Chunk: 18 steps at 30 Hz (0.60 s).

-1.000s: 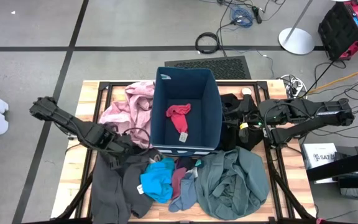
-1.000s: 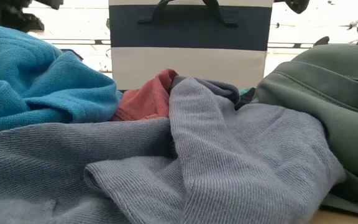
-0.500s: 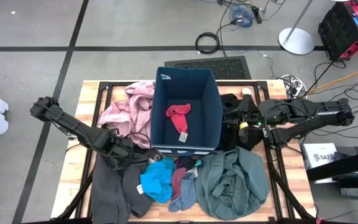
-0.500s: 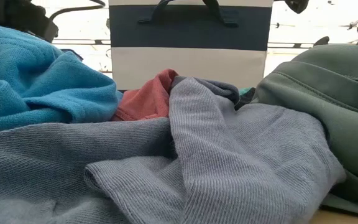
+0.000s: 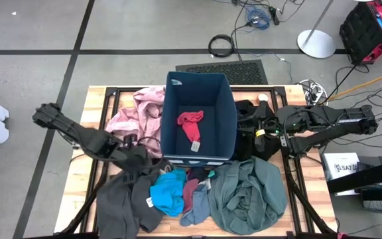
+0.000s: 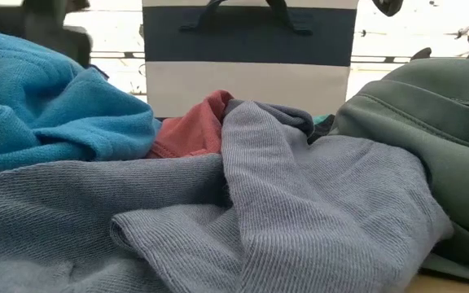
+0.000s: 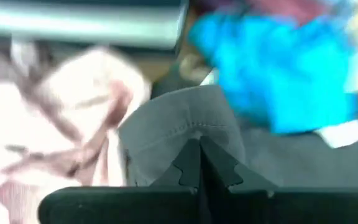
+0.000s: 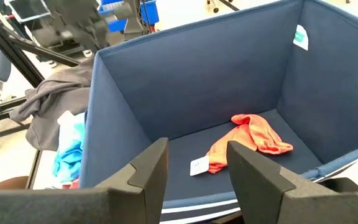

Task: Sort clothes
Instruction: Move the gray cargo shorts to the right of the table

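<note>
At the left of the high view, the left end effector [image 5: 136, 154] is clamped together on a fold of the dark grey garment [image 5: 121, 199], which spreads toward the lower left of the bench [image 5: 91, 99]. The dusty-pink garment [image 5: 138, 113] lies above it. At centre stands the navy bin [image 5: 199, 118] holding a red piece [image 5: 191, 123]; below it lie the bright-blue piece [image 5: 168, 192] and grey-green garment [image 5: 247, 196]. At right, the right end effector [image 5: 252, 129] hangs with fingers apart over the black garment [image 5: 265, 147].
</note>
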Tool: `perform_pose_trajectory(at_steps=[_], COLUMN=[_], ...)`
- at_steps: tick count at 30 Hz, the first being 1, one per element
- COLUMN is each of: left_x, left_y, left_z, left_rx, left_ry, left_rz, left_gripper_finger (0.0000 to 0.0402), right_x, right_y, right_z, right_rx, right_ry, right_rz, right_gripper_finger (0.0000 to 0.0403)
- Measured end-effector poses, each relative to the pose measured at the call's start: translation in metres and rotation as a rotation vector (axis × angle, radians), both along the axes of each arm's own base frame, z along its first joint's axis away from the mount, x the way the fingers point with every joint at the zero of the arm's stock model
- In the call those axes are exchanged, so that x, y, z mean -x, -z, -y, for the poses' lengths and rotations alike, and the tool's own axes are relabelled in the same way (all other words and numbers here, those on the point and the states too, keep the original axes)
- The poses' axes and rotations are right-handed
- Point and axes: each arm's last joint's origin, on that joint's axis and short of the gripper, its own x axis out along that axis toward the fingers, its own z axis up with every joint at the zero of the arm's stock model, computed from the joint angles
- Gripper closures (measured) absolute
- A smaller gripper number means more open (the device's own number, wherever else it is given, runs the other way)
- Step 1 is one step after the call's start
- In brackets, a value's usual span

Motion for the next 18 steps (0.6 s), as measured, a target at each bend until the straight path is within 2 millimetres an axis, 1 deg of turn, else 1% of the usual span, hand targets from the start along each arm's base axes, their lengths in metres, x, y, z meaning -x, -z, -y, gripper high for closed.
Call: perform_pose_trajectory(at_steps=[5,8,11,14,18], left_x=[-0.001,0.0,-0.001,-0.004,-0.009], left_y=[-0.049,-0.071,-0.086,-0.097,-0.109], left_z=[0.005,0.007,0.009,0.011,0.013], left_rx=[0.007,-0.008,-0.016,-0.023,-0.049], left_ry=[0.055,0.097,0.131,0.168,0.216], left_rz=[0.209,0.321,0.42,0.506,0.633], left_gripper_finger=[0.04,0.04,0.04,0.0401,0.0401], right_x=[0.0,-0.001,-0.002,-0.006,-0.016], right_y=[0.0,0.0,0.001,0.003,0.004], right_z=[0.0,0.0,0.0,-0.001,-0.004], right_rx=[0.01,0.018,0.02,0.023,0.05], right_ry=[-0.004,-0.008,-0.009,-0.016,-0.087], right_rz=[-0.002,-0.006,-0.012,-0.025,-0.018], right_gripper_finger=[0.025,0.025,0.025,0.025,0.025])
